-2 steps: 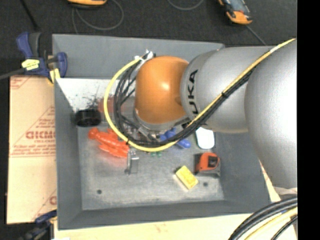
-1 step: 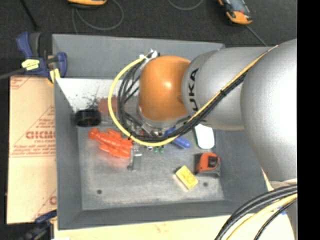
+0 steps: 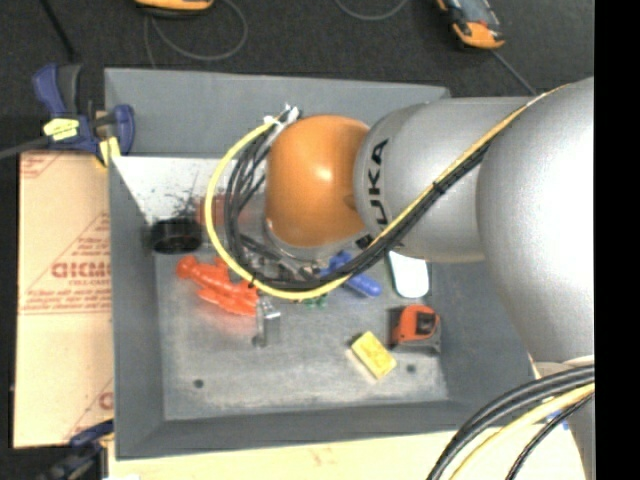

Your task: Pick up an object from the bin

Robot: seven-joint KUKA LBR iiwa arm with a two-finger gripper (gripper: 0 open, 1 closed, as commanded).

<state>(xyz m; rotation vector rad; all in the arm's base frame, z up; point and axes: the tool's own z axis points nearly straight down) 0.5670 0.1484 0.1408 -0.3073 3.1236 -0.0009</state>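
The gripper [image 3: 263,322] is seen just beside an orange plastic piece [image 3: 213,282] in the bin [image 3: 300,388]; whether it is open or closed cannot be told.

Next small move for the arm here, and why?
Probably a short shift toward the view's left. The gripper sits over bare bin floor, just off the right end of the orange plastic piece, the nearest thing; the yellow block and the tape measure lie further right. Centring over the orange piece first would likely give it something to grasp.
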